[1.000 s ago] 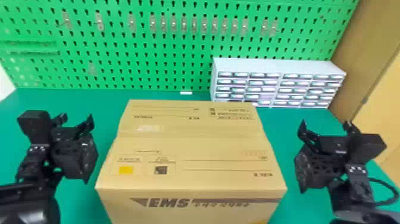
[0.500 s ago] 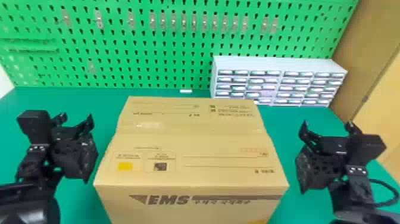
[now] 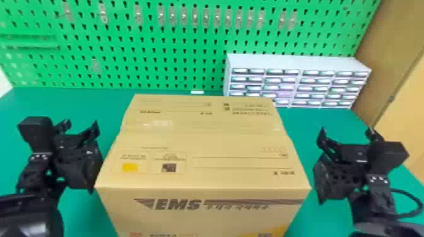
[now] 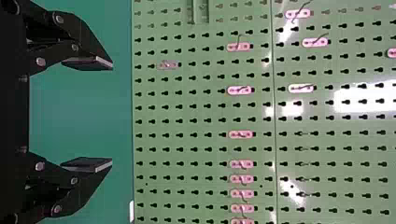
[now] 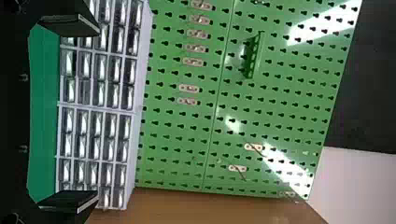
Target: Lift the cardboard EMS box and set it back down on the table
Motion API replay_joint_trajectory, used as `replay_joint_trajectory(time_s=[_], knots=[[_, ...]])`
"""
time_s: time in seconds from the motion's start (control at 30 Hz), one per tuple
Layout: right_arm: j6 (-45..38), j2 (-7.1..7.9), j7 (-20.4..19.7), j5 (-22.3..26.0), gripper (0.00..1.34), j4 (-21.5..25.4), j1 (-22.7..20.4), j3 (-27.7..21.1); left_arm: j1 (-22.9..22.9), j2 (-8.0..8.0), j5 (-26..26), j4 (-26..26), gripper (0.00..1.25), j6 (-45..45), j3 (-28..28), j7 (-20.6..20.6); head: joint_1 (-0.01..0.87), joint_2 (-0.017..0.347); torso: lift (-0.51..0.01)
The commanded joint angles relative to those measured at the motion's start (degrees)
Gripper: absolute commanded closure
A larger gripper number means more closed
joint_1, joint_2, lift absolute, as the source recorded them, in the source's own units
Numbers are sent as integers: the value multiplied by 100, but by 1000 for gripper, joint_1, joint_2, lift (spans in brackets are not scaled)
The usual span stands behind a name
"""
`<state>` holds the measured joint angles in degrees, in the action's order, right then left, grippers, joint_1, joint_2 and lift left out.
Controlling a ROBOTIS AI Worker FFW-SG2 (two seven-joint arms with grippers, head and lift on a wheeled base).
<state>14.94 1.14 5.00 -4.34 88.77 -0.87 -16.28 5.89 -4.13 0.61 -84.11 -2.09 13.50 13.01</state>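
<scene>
The cardboard EMS box (image 3: 205,141) stands closed in the middle of the head view, its lettered front towards me. Beside its left side is my left gripper (image 3: 81,125), and my right gripper (image 3: 347,132) is beside its right side. Each is very close to the box's side in this view; whether either touches cannot be told. In the left wrist view my left gripper (image 4: 112,114) has its fingers wide apart with nothing between them. My right gripper (image 5: 98,114) is likewise open in the right wrist view, with a drawer unit farther off beyond its fingers.
The green table (image 3: 104,104) extends behind and beside the box. At the back right stands the white drawer unit (image 3: 299,60), in front of a green pegboard (image 3: 126,44) with clear hooks. A brown panel (image 3: 388,37) borders the right side, and a cable loops by the right wrist.
In the head view the box, drawer unit and pegboard now appear higher, and the box looks larger. Both grippers keep nearly their former places there, with narrower gaps to the box.
</scene>
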Motion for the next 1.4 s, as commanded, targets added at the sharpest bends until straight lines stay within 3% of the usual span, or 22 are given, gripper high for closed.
replay_joint_trajectory(time_s=[0.0,0.9,1.37], knots=[[-9,0,1,-15,78,0,8,-7,0,0,0,0,512,-1,3,0,678,-14,-51],[-53,18,1,-6,78,18,8,11,0,0,-9,0,512,7,3,0,678,-14,-102],[97,-9,1,-182,78,18,-1,-77,17,0,-9,0,512,-1,-14,0,678,-14,-96]])
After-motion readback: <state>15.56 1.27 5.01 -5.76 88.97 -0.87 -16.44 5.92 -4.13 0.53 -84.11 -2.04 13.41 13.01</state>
